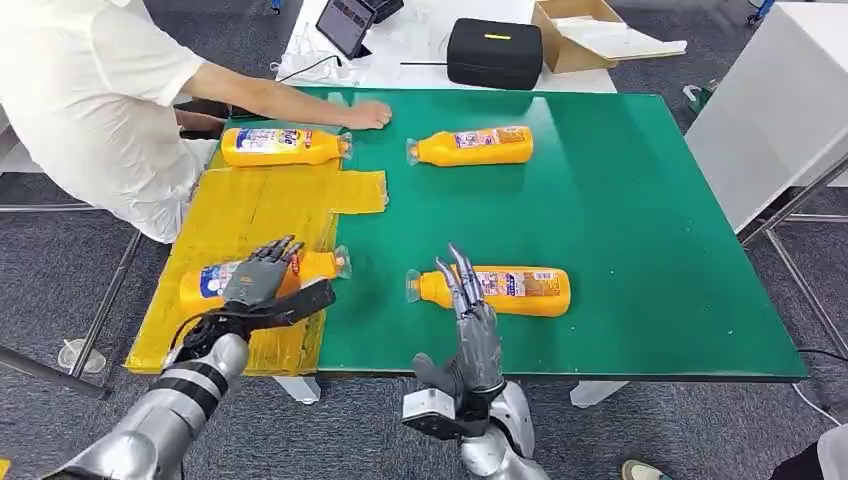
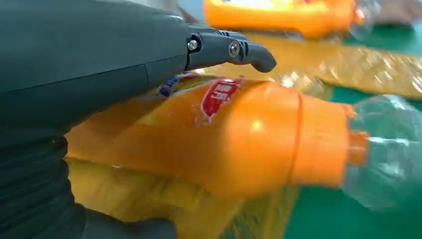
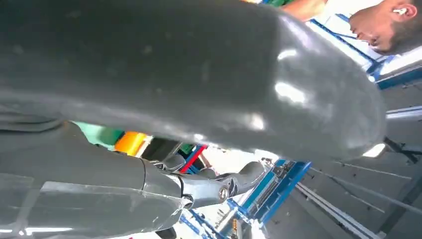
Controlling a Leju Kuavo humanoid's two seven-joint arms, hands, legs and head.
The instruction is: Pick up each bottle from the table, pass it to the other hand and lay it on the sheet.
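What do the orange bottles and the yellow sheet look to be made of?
Orange bottles: likely glossy plastic, with highlights on the body and a see-through cap in the left wrist view. Yellow sheet: apparently thin crinkled plastic film or foil; it wrinkles and glints.

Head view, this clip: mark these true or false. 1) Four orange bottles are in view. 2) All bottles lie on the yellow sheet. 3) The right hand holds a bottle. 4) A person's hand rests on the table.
1) True: four orange bottles, all lying on their sides.
2) False: one lies on the yellow sheet; three lie on the green table.
3) False: the right hand holds nothing, fingers apart.
4) True: the person's hand rests at the far edge.
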